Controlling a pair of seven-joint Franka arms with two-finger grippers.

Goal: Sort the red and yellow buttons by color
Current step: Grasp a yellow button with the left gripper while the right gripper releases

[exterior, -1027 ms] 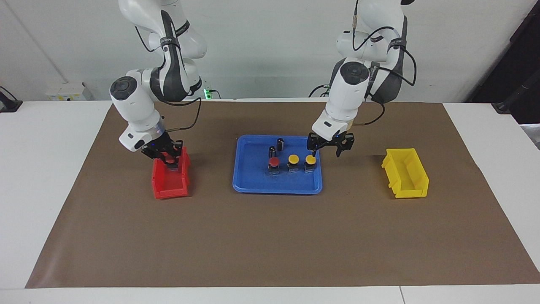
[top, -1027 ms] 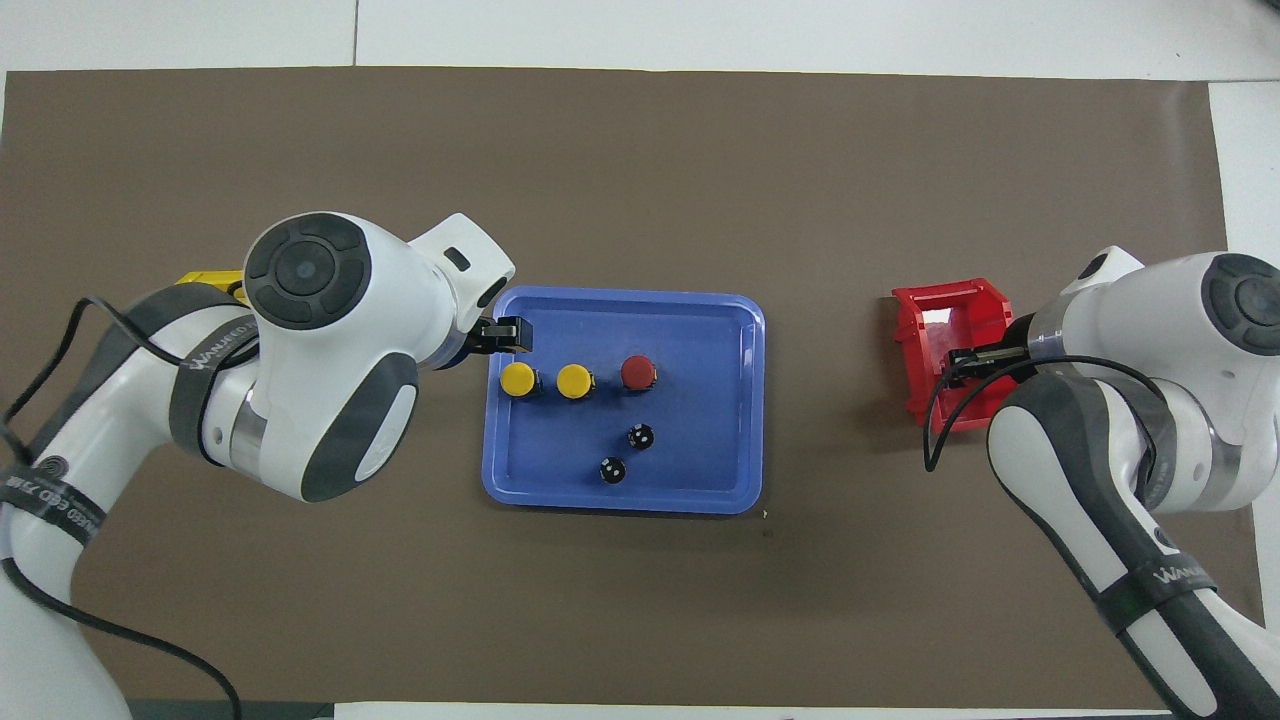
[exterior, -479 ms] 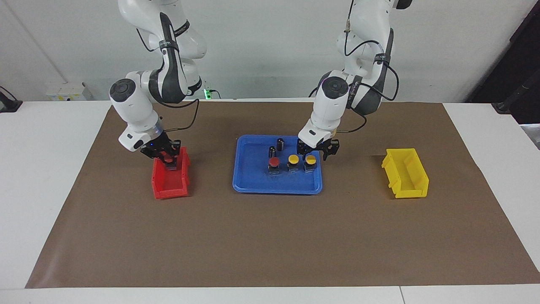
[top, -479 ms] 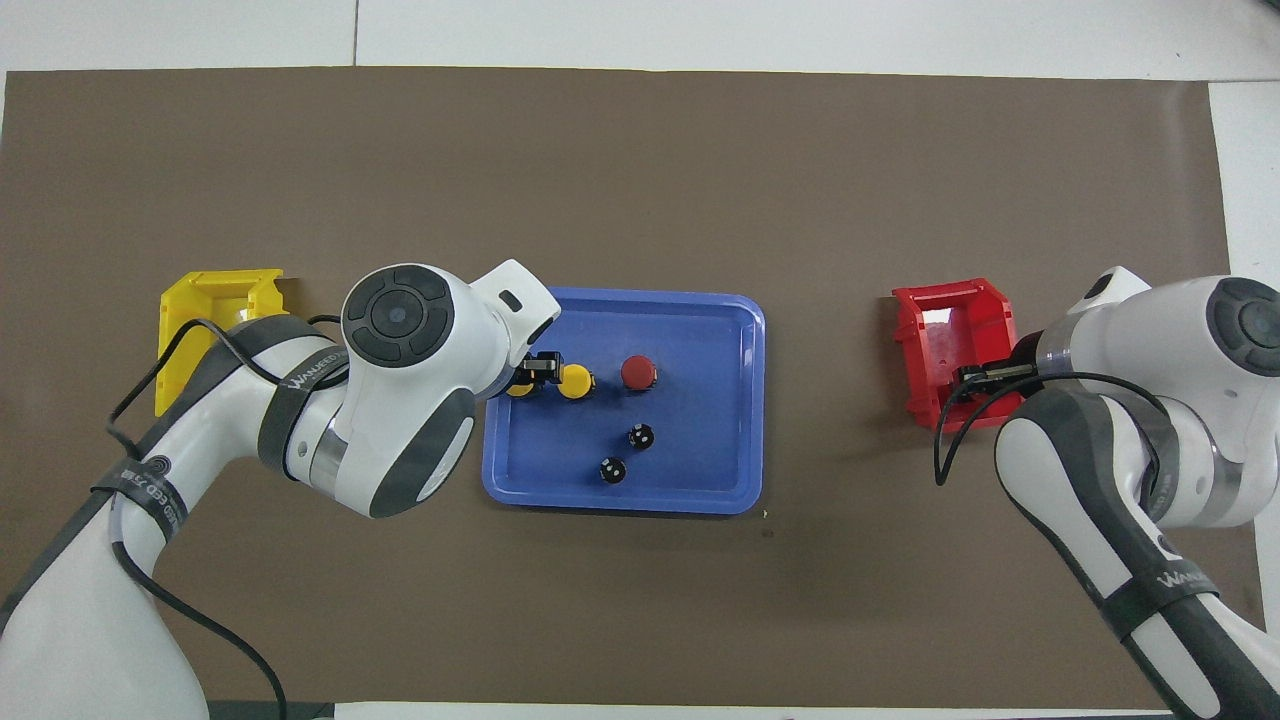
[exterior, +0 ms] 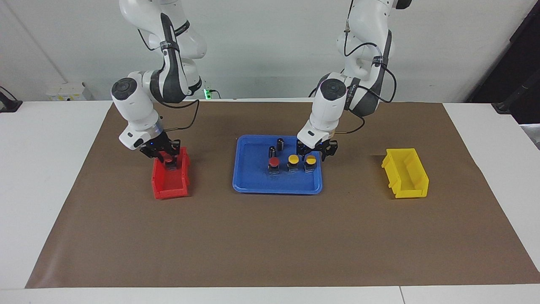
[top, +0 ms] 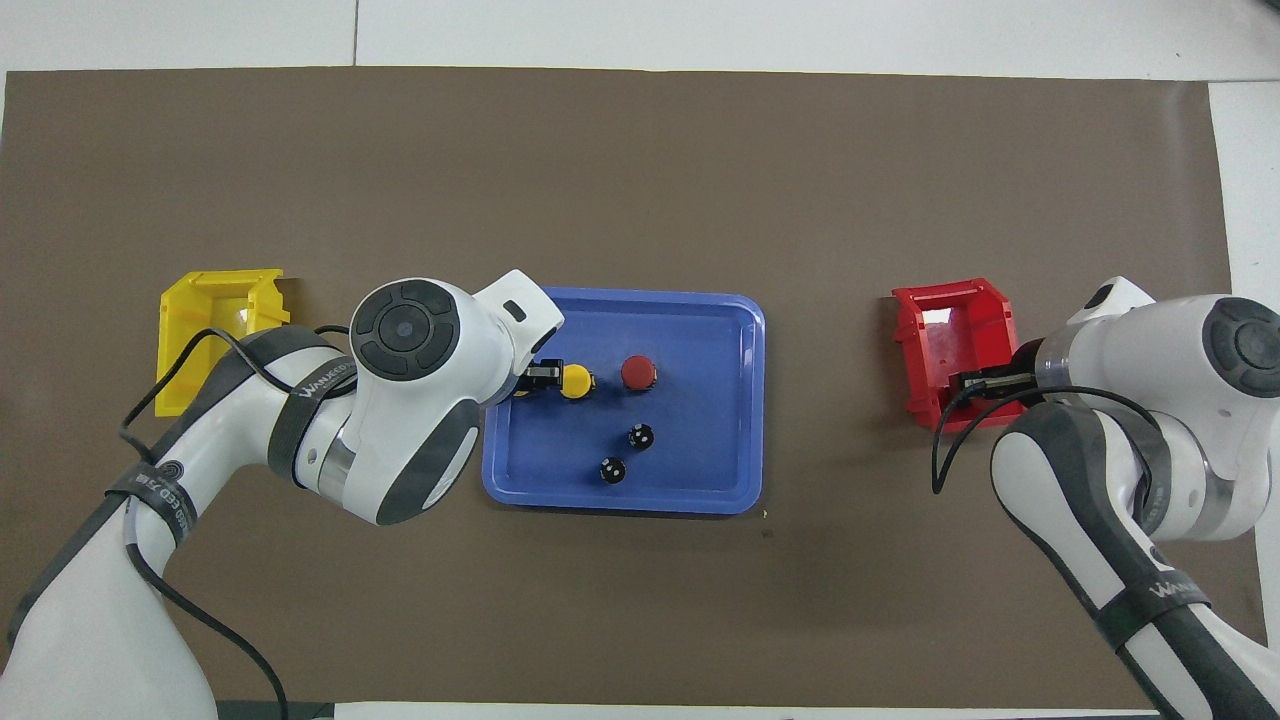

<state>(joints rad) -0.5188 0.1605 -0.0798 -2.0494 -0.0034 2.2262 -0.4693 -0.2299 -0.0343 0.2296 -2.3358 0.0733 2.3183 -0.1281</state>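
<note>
A white table carries a broad brown paper mat, and on it two white Franka arms work over a set of small parts. At the mat's middle sits a shallow blue plastic tray. Toward the left arm's end of the table stands an open yellow plastic bin; toward the right arm's end stands a matching open red plastic bin.

The left gripper is down in the tray, at the yellow-capped push-button that stands nearest the left arm's end of the tray; whether its fingers are closed on the cap or merely around it cannot be told. In the overhead view the arm covers most of that button. Just beside it in the same row stand a second yellow-capped push-button on a black base and then a red-capped push-button on a black base. Two small dark cylinders stand in the tray nearer to the robots than that row.

The right gripper hangs over the robots' end of the red bin with the other red-capped push-button between its fingers; whether they grip it cannot be told.
</note>
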